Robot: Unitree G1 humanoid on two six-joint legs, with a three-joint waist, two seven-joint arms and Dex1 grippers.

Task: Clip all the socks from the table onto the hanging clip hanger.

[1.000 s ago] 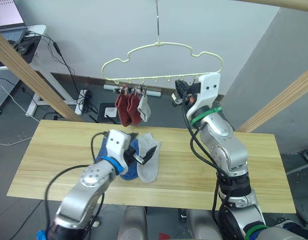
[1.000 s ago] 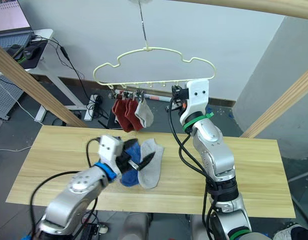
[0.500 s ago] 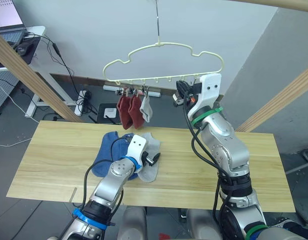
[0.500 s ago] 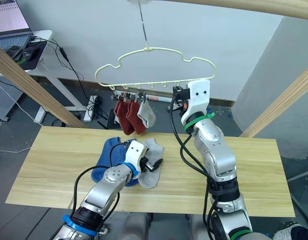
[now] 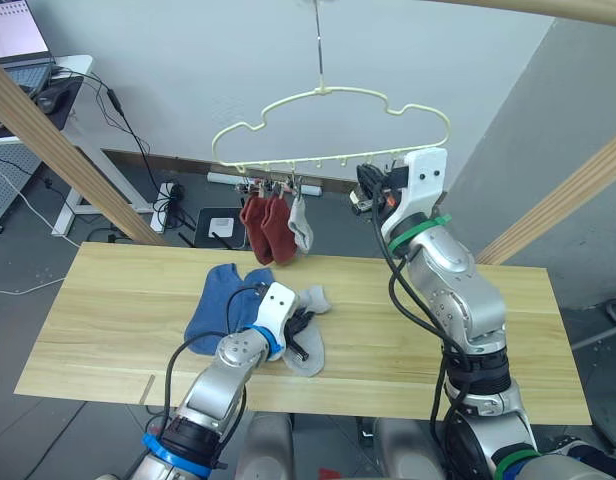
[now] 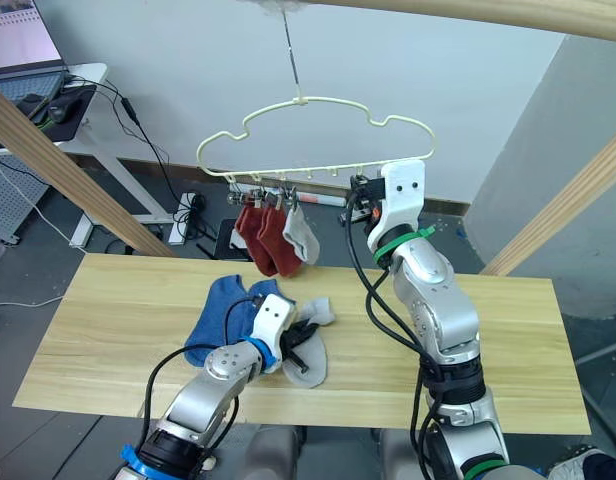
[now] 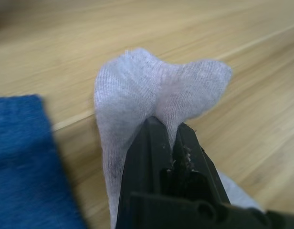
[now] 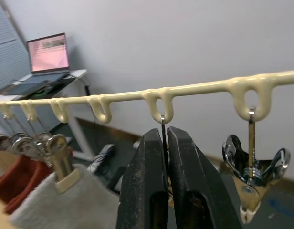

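Left gripper (image 7: pixel 167 138) now pinching grey sock (image 7: pixel 152 90), sock bunched up

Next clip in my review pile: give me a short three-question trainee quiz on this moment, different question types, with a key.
1. True or false: the left gripper is shut on a blue sock.
2. How many socks already hang from the clip hanger?
3. What is the right gripper pinching? A) a grey sock B) a clip's thin metal stem C) the hanger's hook

Key:
1. False; it pinches the grey sock lying on the table, beside the blue socks.
2. Three: two red socks and one grey hanging sock.
3. B
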